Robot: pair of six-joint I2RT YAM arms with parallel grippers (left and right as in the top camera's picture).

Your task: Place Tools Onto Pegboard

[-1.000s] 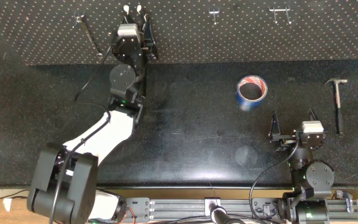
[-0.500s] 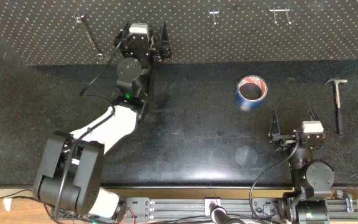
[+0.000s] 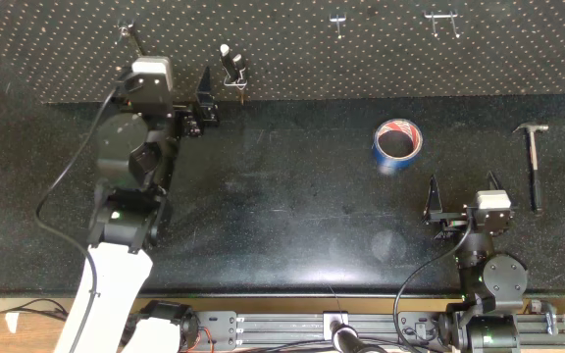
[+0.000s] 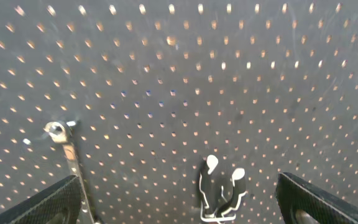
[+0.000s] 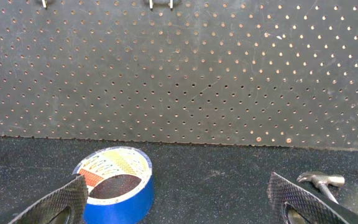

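Left gripper (image 4: 179, 180): jaws wide apart, nothing held, facing pegboard (image 4: 229, 74). Pliers (image 3: 230, 67) hang on pegboard at 1 o'clock of that gripper. Wrench (image 4: 72, 163) hangs at its 11 o'clock. Right gripper (image 3: 462, 193): jaws wide apart, empty, above table (image 3: 292, 196). Tape roll (image 3: 397, 145) lies on table at its 11 o'clock, hammer (image 3: 533, 162) at 1 o'clock.
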